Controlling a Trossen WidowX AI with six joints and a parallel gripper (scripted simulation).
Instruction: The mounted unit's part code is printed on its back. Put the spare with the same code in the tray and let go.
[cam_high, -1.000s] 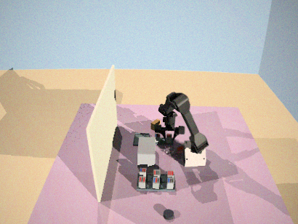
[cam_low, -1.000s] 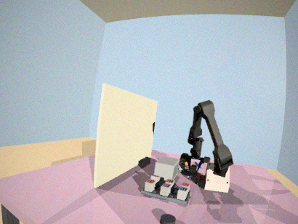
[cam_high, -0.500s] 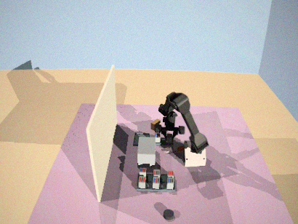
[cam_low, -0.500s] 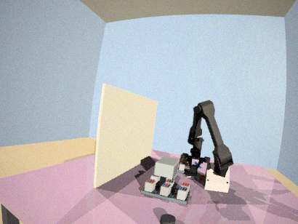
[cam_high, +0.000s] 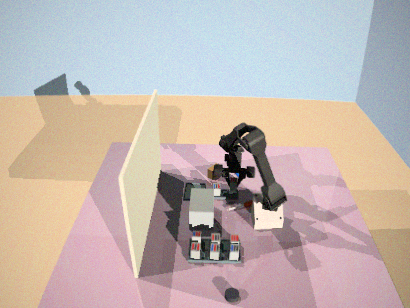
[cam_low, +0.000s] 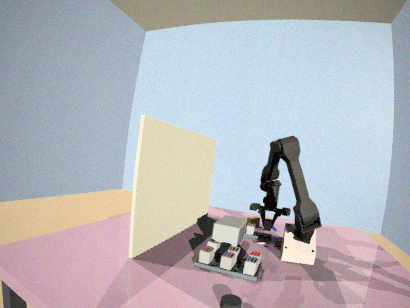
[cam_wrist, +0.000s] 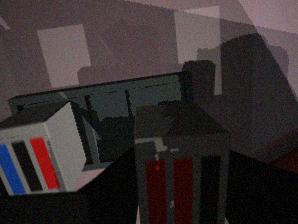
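My gripper (cam_high: 232, 193) (cam_low: 268, 225) points down at the right end of the rear dark rack. It is shut on a pale spare (cam_wrist: 181, 132) with two red stripes and one black stripe, in shadow in the wrist view. Whether that spare is clear of the rack cannot be told. Another spare (cam_high: 216, 189) (cam_low: 250, 229) (cam_wrist: 67, 145) stands left of it, striped blue, black and red. The rear rack (cam_high: 187, 192) (cam_wrist: 155, 81) has bare compartments. Several striped spares (cam_high: 215, 250) (cam_low: 228, 260) stand on the front rack (cam_high: 215, 261) (cam_low: 227, 273). No printed code is readable.
A grey box (cam_high: 201, 201) (cam_low: 229, 230) stands between the racks. A tall cream panel (cam_high: 142, 185) (cam_low: 172, 185) rises at the left. A brown block (cam_high: 212, 171) (cam_low: 253, 220) is behind the gripper. A dark cylinder (cam_high: 232, 295) (cam_low: 231, 301) is at the front.
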